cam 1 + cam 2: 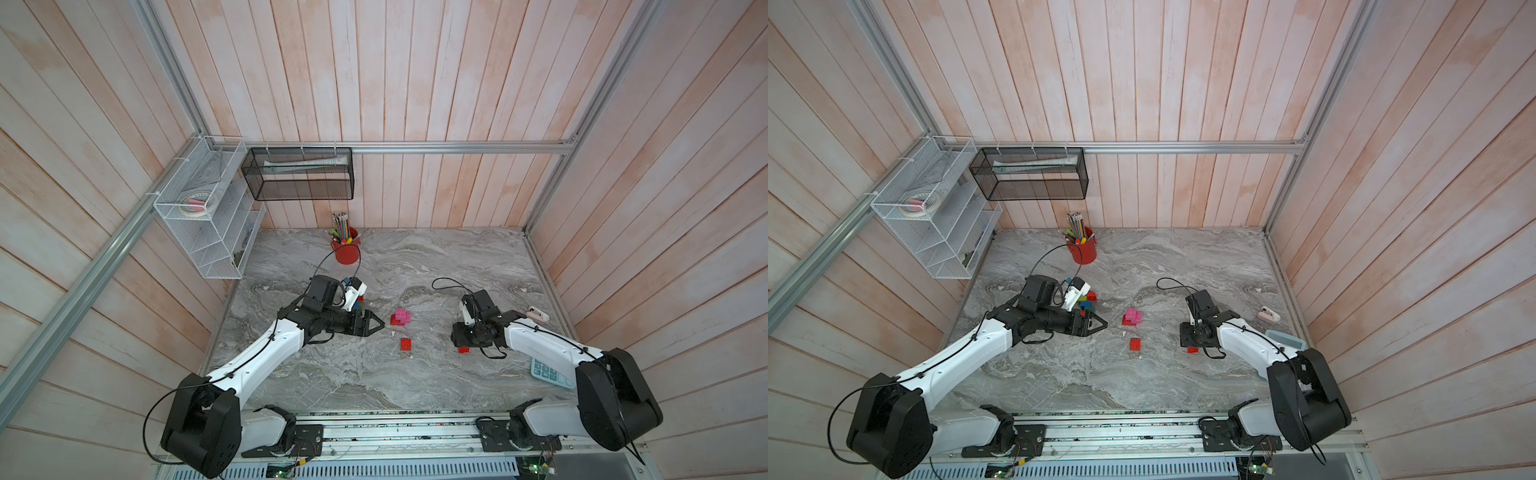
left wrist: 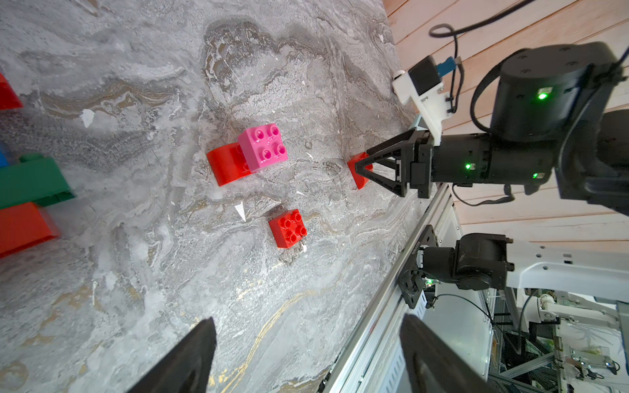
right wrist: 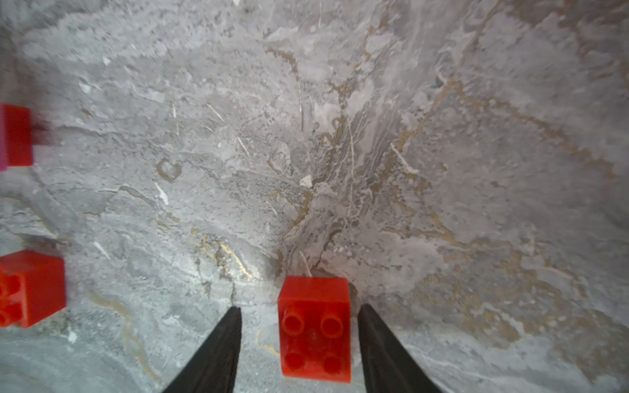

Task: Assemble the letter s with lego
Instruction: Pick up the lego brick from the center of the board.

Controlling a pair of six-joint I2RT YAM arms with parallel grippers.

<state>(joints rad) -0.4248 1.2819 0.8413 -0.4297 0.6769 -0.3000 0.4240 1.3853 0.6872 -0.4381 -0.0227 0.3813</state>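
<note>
On the grey marble table [image 1: 415, 382], the left gripper [image 1: 376, 326] hangs left of centre, its fingers spread wide with nothing between them. Just beyond its wrist, on the far side, sits a huddle of bricks [image 1: 1088, 302] — red, blue and green. In the middle a pink brick [image 1: 402, 315] is stacked on a red piece [image 2: 226, 163], and a loose red brick [image 1: 406, 344] lies just nearer. To the right, the right gripper [image 3: 299, 316] straddles a small red brick [image 3: 315, 343] that sits studs up — its fingers are narrowed to either side with a sliver of gap showing on each, so it is not gripped. This lego looks light, rigid and smooth-sided. I judge the flat opposite walls below the studs the place to pinch, and squarely, since a skewed squeeze could make the brick twist or squirt out.
</note>
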